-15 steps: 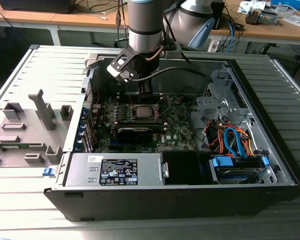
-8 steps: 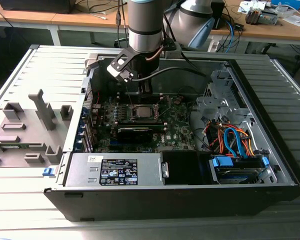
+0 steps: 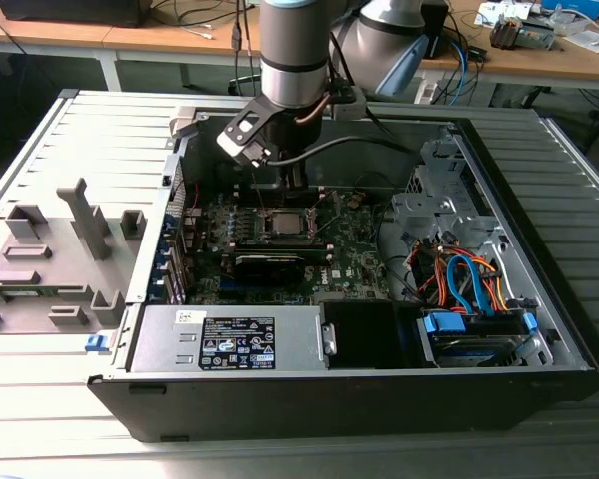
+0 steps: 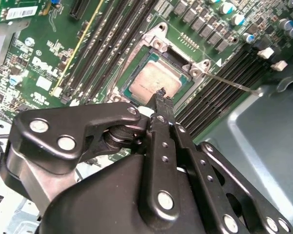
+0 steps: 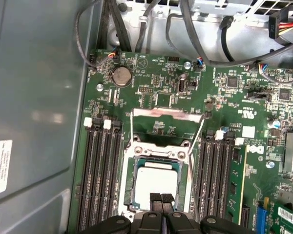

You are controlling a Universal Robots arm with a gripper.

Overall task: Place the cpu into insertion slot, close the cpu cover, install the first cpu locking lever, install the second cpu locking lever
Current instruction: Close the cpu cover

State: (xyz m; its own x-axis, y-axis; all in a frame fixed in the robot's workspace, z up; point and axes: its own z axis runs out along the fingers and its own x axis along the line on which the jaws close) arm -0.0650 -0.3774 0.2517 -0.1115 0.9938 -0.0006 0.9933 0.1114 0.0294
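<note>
The cpu [image 5: 156,183] lies flat in the insertion slot [image 5: 158,152], silvery top up, on the green board; it also shows in the second wrist view [image 4: 151,83] and in the exterior view [image 3: 281,222]. The cpu cover [image 5: 167,113] stands raised open at one side of the socket, with green board visible through its window. A thin locking lever [image 4: 232,83] sticks out sideways from the socket corner. My gripper [image 5: 161,199] hovers just above the chip's edge, its black fingertips [image 4: 161,93] pressed together and holding nothing. In the exterior view the gripper [image 3: 296,184] hangs over the socket.
Black memory slots [image 5: 100,175] flank the socket on both sides. A long black card [image 3: 270,264] lies beside the socket, and a power supply [image 3: 230,339] sits at the case front. Coloured cables [image 3: 464,279] fill the exterior view's right. A grey fixture [image 3: 50,259] stands outside the case.
</note>
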